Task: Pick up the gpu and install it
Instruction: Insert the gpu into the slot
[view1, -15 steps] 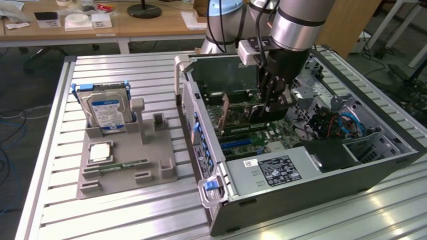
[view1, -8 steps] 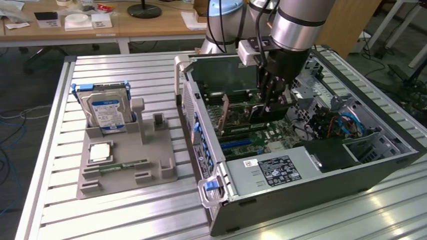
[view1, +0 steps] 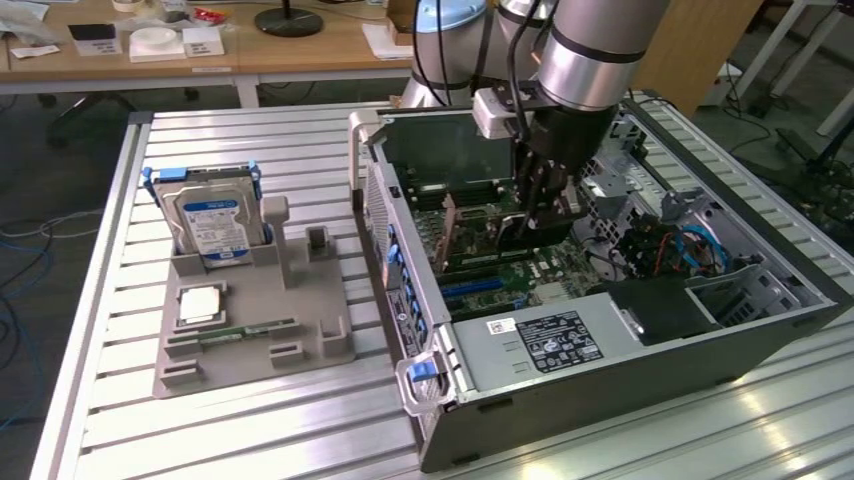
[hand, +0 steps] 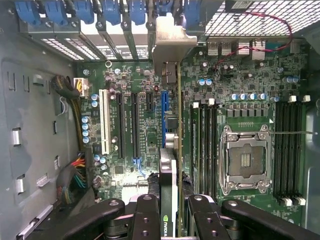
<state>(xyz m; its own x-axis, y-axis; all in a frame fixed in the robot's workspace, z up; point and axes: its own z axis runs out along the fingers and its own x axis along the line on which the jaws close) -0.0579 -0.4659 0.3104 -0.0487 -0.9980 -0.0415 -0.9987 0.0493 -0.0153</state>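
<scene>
- The arm reaches down into the open computer case (view1: 627, 340), which lies on its side on the slatted metal desk (view1: 267, 430), in the right half of the exterior view.
- The gripper (hand: 170, 210) is closed on the gpu (hand: 169, 185); its black fingers (hand: 147, 215) press the card from both sides.
- The gpu stands on its edge, thin side toward the wrist camera, with a small green logo near the bottom of that picture.
- The silvery end bracket (hand: 170, 42) of the card is at the rear wall of the case, among the blue slot clips (hand: 107, 10).
- The card is over the motherboard (hand: 240, 100), in line with the blue slot (hand: 164, 107); I cannot tell whether it is fully seated.
- In the exterior view the gripper (view1: 541, 215) is low inside the case, near the picture's centre.
- In the left half of the exterior view a grey holder (view1: 254, 345) stands on the desk, with a hard drive (view1: 214, 230) upright in it.
</scene>
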